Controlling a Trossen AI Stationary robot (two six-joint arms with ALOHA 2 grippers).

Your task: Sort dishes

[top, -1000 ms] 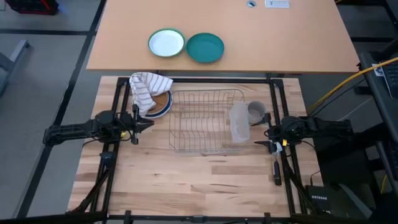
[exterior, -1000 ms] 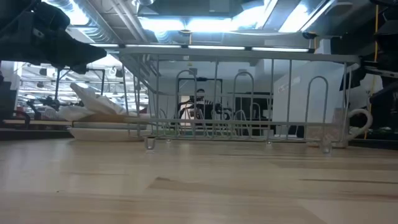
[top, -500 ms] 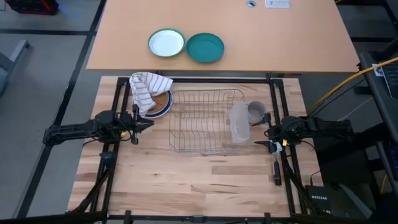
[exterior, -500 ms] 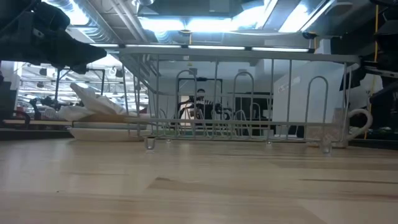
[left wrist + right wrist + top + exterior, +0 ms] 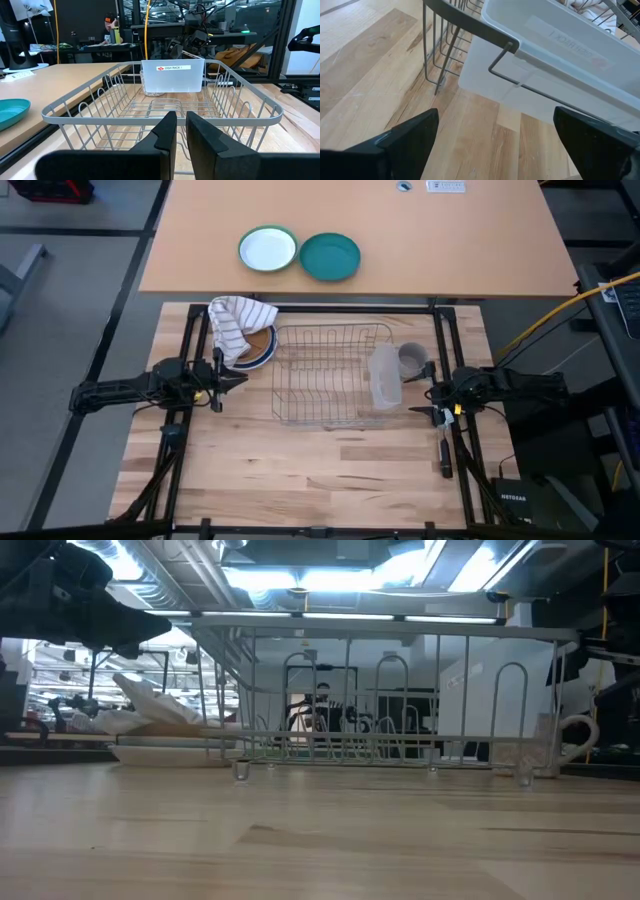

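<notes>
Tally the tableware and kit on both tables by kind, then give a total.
Plates off the towel: 2, white with green rim and teal
Plate stack under the towel: 1, number hidden
Striped towel: 1
Wire rack: 1
Clear caddy: 1
Mug: 1
Total: 7

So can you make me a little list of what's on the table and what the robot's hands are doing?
rack: wire dish rack mid-table, no dishes in it
bin: clear bin hung on the rack's right end
mug: grey mug just right of the bin
plates: stacked plates left of the rack, mostly hidden
towel: striped towel lying over the plates
far table: green-rimmed plate and teal plate
left gripper: nearly shut, holding nothing, left of the rack
right gripper: open, holding nothing, right of the rack
</notes>
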